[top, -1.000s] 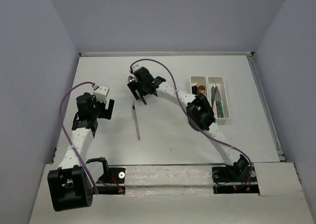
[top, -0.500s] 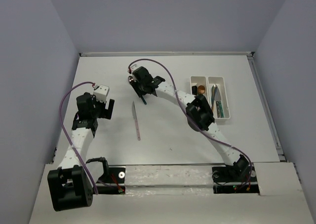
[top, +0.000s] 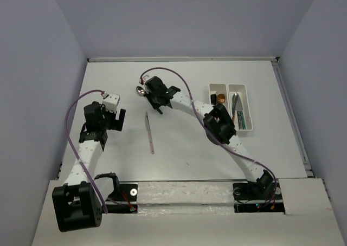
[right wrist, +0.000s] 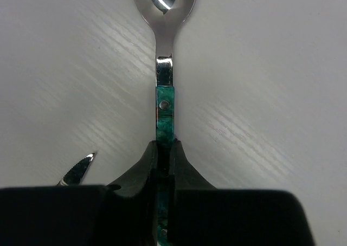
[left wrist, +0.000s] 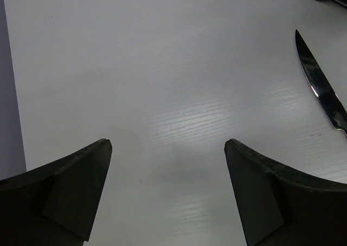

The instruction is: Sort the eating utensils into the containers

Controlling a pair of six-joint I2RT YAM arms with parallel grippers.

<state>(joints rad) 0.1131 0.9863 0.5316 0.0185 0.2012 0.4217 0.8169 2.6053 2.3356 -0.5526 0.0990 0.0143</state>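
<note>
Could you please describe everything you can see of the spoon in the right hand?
The spoon has a shiny silver metal bowl and neck and a marbled teal handle with a small rivet. The right hand is shut on the handle, bowl pointing away from it. Whether it touches the white table is unclear.

the right gripper (right wrist: 164, 150), clamped on the teal-handled spoon (right wrist: 164, 106), has turned and eased slightly toward the knife (top: 149, 133); the spoon's bowl now shows clear to its left.
</note>
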